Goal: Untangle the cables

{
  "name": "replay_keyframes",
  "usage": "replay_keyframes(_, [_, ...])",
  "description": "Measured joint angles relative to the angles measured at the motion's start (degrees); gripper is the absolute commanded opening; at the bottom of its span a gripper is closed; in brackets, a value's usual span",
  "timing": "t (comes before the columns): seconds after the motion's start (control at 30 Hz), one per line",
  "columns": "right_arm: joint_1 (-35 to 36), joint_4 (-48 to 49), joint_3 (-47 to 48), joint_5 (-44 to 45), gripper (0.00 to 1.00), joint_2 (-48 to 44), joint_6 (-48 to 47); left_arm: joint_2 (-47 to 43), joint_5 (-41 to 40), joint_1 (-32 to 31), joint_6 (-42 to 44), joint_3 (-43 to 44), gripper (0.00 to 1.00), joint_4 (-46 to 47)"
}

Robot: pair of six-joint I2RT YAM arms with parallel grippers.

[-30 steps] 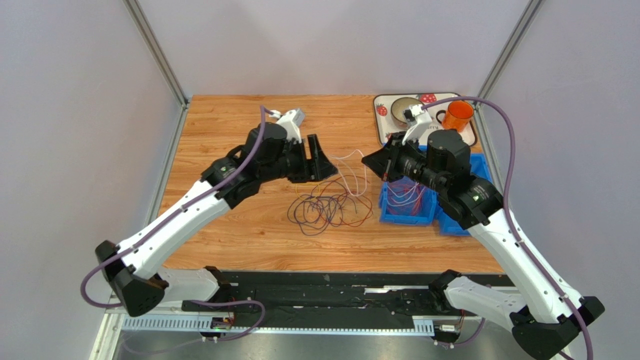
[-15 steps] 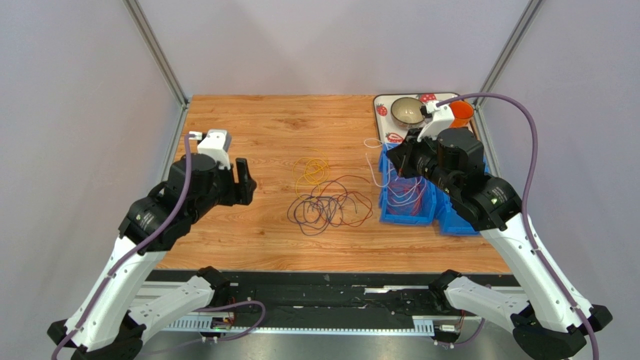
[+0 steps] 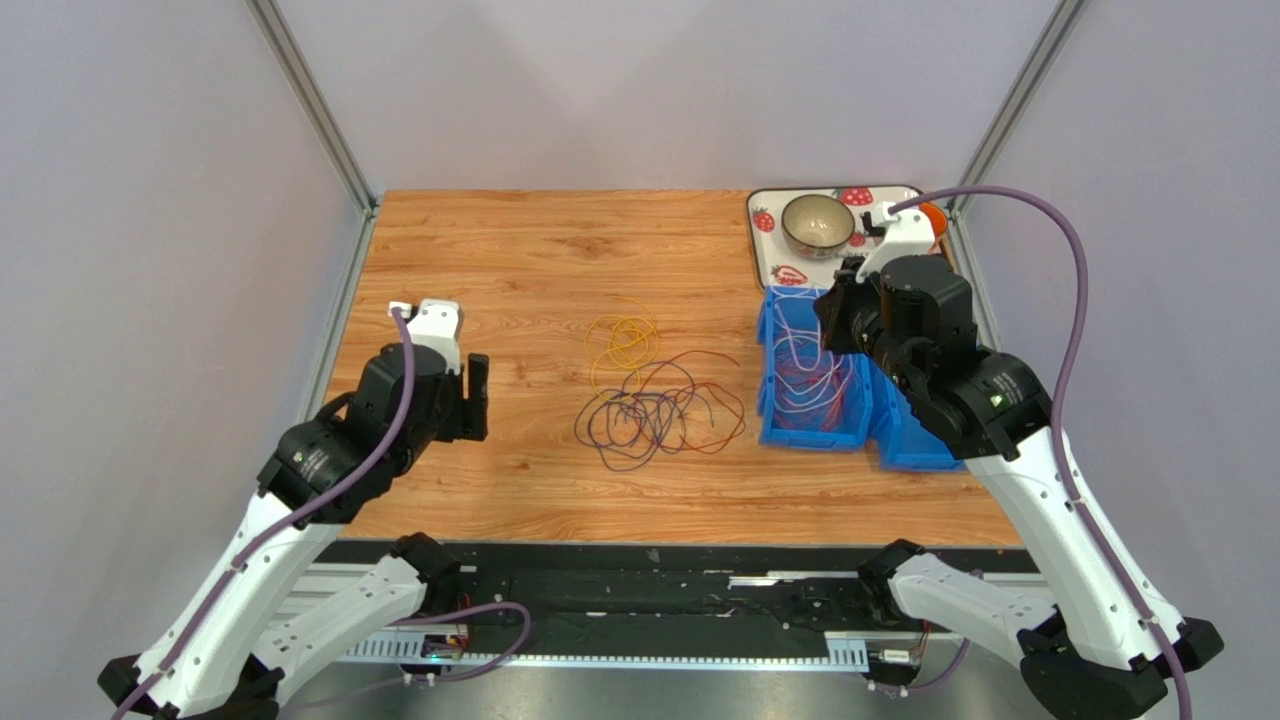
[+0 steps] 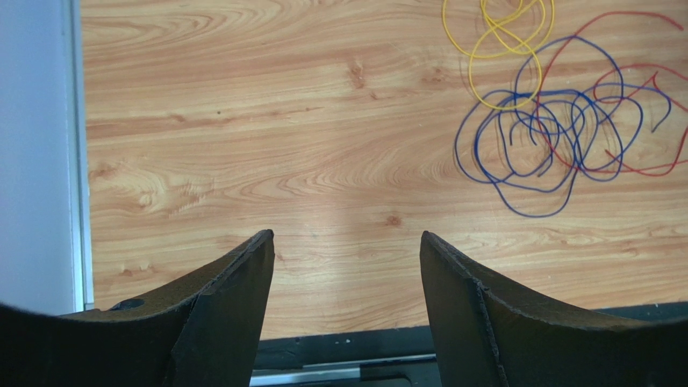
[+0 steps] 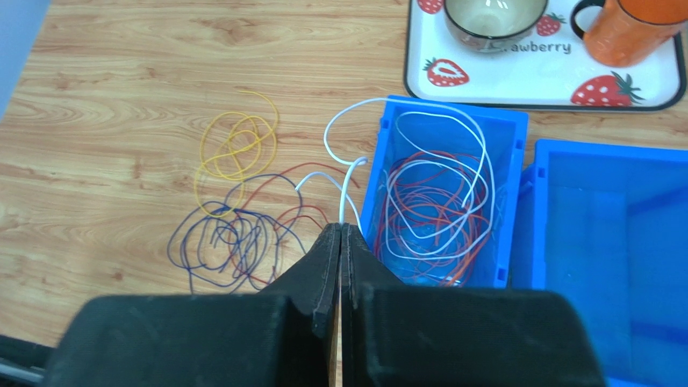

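1. Fingers of my left gripper [image 4: 347, 242] stand wide apart and hold nothing. It hovers over bare table [image 4: 242, 121] at the near left, well apart from the wires.
2. My right gripper [image 5: 340, 230] has its fingers pressed together. The white cable [image 5: 342, 197] runs right up to their tips, so I judge it pinched there.
3. Mid-table lies the tangle [image 3: 661, 413], made of purple-blue and red loops crossing each other. The yellow cable [image 5: 234, 149] is coiled just beyond, overlapping the far edge.
4. To the right, the white cable arcs over the rim of a blue bin [image 5: 452, 106], where more white and orange-red loops lie heaped. A second blue bin [image 5: 602, 147] sits just beside it.
5. Behind the bins is a strawberry tray [image 5: 509, 76] carrying a bowl [image 5: 492, 12] and an orange mug [image 5: 634, 28].
6. Risk: the white cable hangs over the bin. Pulling could hook the binned loops out over the rim.
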Motion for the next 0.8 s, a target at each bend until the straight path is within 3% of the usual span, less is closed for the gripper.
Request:
replay_keyframes(0.27, [-2.95,-0.07,-2.97,2.19,0.00,1.99,-1.20,-7.13,-2.03,0.00,-1.46,-5.51,0.74,2.60])
replay_keyframes(0.8, [-10.43,1.01,-9.70,3.02,0.00,5.60,-1.42,-7.67,-1.57,0.00,-1.53,-7.48,0.73,5.29])
